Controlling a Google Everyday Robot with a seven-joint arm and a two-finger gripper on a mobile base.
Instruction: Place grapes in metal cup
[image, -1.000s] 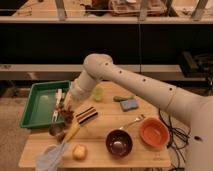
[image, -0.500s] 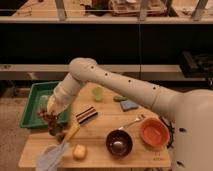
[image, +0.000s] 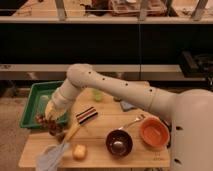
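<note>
Grapes (image: 42, 120) at the claw (image: 50, 122), above metal cup (image: 56, 134)

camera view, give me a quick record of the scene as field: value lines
gripper: raised at the table's left edge, beside the green tray
grapes: dark cluster at the gripper
metal cup: just below the gripper, partly hidden
dark bowl: front centre
orange bowl: right of the dark bowl
yellow fruit: near the front edge
green cup: behind the arm
table: wooden
</note>
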